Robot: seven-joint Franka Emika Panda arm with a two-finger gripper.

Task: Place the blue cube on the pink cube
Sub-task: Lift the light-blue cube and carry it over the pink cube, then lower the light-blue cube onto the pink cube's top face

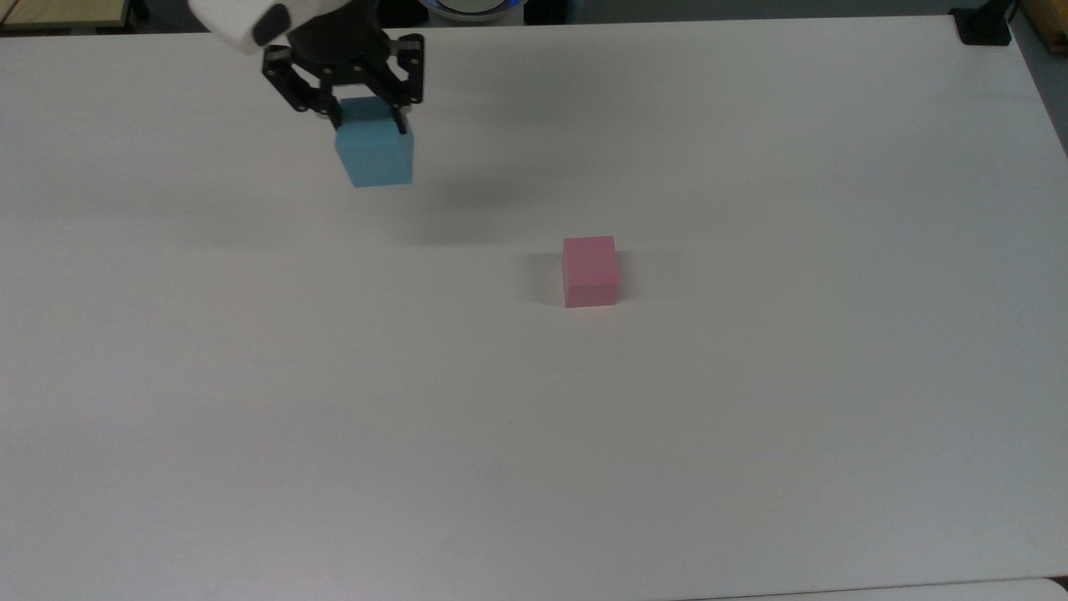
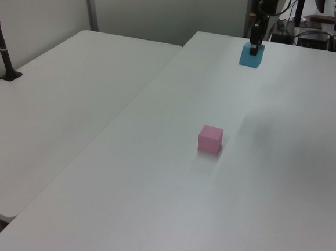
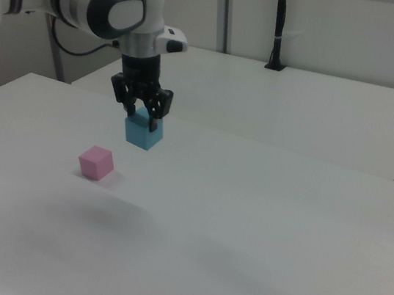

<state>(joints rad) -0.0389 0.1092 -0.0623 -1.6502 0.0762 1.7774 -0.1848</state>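
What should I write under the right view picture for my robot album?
The robot's tool holds the blue cube in the air, above the white table and apart from the pink cube.

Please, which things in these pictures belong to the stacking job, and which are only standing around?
Belong to the job:
- blue cube, held up off the table by the gripper
- pink cube, alone on the white table

Only standing around:
- second table
- black post
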